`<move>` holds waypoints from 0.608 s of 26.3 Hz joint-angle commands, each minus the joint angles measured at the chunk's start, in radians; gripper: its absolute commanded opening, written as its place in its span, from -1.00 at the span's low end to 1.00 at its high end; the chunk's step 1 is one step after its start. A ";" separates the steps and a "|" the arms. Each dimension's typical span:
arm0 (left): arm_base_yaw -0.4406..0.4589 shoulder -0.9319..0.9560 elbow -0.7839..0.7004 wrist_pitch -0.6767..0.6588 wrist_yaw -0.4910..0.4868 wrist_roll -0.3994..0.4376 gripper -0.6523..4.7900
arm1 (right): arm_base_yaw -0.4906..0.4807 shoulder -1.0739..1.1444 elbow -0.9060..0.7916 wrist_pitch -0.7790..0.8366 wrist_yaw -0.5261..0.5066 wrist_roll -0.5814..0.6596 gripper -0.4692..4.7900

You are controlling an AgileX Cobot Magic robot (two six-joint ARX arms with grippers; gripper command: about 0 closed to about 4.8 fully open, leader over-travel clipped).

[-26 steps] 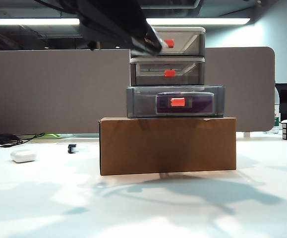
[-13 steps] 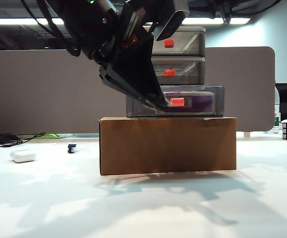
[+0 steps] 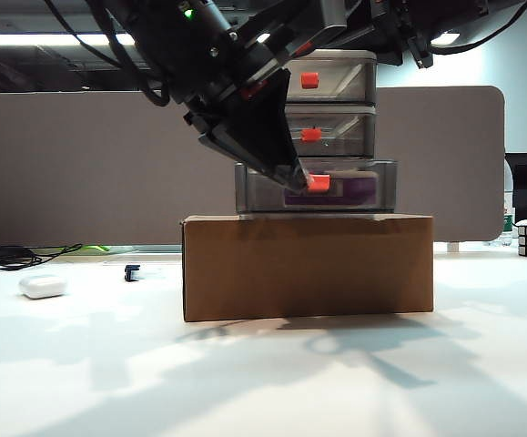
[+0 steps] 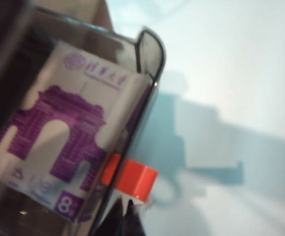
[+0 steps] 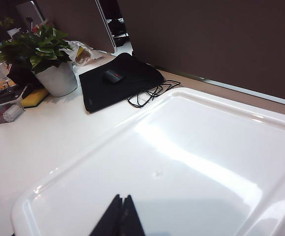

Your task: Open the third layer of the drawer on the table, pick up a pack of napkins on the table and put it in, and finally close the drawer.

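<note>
The left claw (image 3: 301, 178) hides part of the third layer (image 3: 372, 187) (right claw cropped).

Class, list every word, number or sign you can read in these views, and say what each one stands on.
"8": bottom corner of the pack of napkins inside the third layer, beside its purple arch picture.
Purple characters and round emblem at the pack's top: too blurred to read.
Purple characters at the pack's lower edge: cut off, unreadable.
Brown cardboard box, earbud case: no text visible.
</note>
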 commanded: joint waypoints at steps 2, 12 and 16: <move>0.002 0.020 0.003 0.083 -0.050 -0.003 -0.78 | 0.002 -0.001 -0.001 -0.040 -0.005 -0.003 -0.84; 0.001 0.077 0.003 0.255 -0.227 -0.014 -0.78 | 0.001 -0.002 -0.001 -0.041 -0.021 -0.019 -0.84; 0.000 0.077 0.003 0.286 -0.343 -0.018 -0.78 | 0.001 -0.002 -0.001 -0.040 -0.020 -0.020 -0.84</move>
